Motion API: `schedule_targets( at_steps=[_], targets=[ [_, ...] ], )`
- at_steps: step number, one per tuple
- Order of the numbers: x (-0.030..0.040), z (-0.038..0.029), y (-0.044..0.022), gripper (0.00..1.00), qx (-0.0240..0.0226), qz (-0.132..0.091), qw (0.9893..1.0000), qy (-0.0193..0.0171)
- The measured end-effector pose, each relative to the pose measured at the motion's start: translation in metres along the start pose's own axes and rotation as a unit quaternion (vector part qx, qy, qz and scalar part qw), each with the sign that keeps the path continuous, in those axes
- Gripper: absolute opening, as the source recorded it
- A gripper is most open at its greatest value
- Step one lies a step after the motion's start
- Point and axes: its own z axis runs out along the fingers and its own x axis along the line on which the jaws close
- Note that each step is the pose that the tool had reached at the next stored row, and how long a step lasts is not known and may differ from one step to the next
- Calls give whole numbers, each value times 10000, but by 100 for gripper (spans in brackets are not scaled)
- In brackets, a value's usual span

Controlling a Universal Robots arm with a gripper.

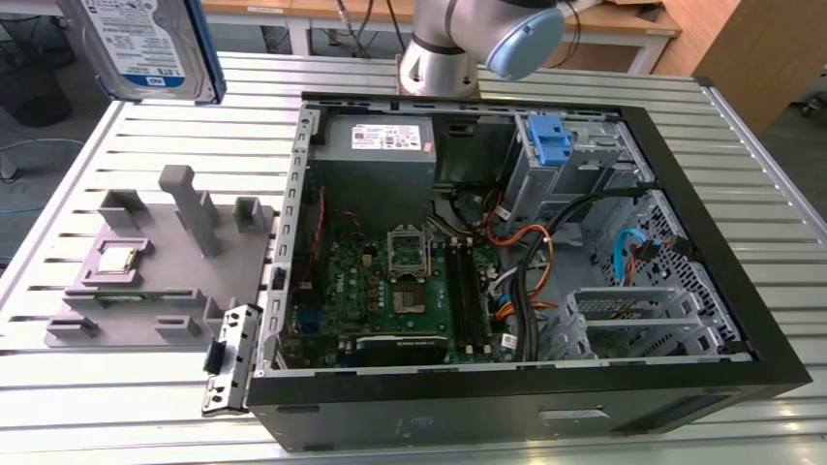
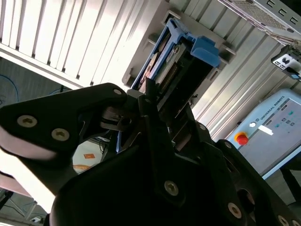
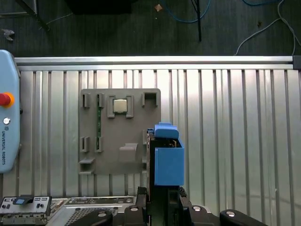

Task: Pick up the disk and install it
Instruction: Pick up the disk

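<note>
Exterior view puts the disk [image 1: 145,44] high at its left, label facing the camera, up off the table [image 1: 77,387] and well apart from the open case [image 1: 723,223]. In the second wrist view the gripper [image 2: 149,96] is closed on the disk [image 2: 181,61], its fingers pinching the near end while the blue rail end points away. In the first wrist view the disk [image 3: 168,162] hangs on edge from the gripper [image 3: 162,209], above the table just beside the grey tray [image 3: 120,132]. I judge the pick-up done and the install not yet begun: the disk is in the air, away from any bay. Installing calls for bringing it across over the case, turning it to match the drive cage near the blue bracket [image 1: 553,140], and keeping it clear of the cables [image 1: 543,242] there. Which slot is meant I cannot tell.
</note>
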Motion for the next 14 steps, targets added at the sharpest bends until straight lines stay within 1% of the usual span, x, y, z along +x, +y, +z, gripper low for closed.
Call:
schedule_targets(
  at_steps=[6, 14],
  targets=[
    [-6, -5, -174, 35, 0, 0, 10000, 0],
    [-15, -13, -474, 35, 1, 0, 10000, -1]
  ],
)
